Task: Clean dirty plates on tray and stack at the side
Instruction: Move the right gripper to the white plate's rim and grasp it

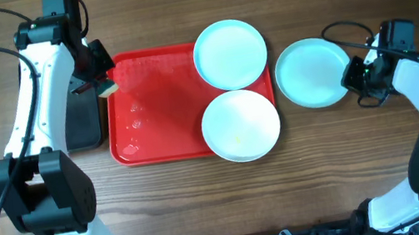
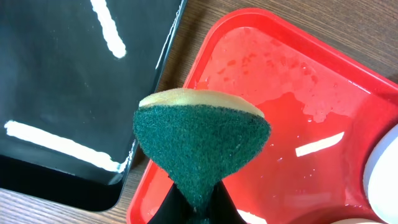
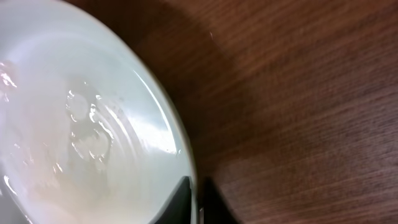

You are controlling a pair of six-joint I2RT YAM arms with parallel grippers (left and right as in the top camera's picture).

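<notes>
Two plates sit on the right half of the red tray (image 1: 148, 102): one at the back (image 1: 230, 53), one at the front (image 1: 240, 124). A third plate (image 1: 310, 73) lies on the table right of the tray, wet inside (image 3: 74, 137). My right gripper (image 1: 352, 76) is just opening at its right rim (image 3: 194, 199). My left gripper (image 1: 102, 79) is shut on a green-and-yellow sponge (image 2: 202, 140) above the tray's back-left corner (image 2: 273, 112). The tray's left half is wet.
A black bin (image 1: 81, 117) stands just left of the tray; it also shows in the left wrist view (image 2: 68, 93). Bare wooden table (image 3: 298, 93) lies right of the third plate and in front of the tray.
</notes>
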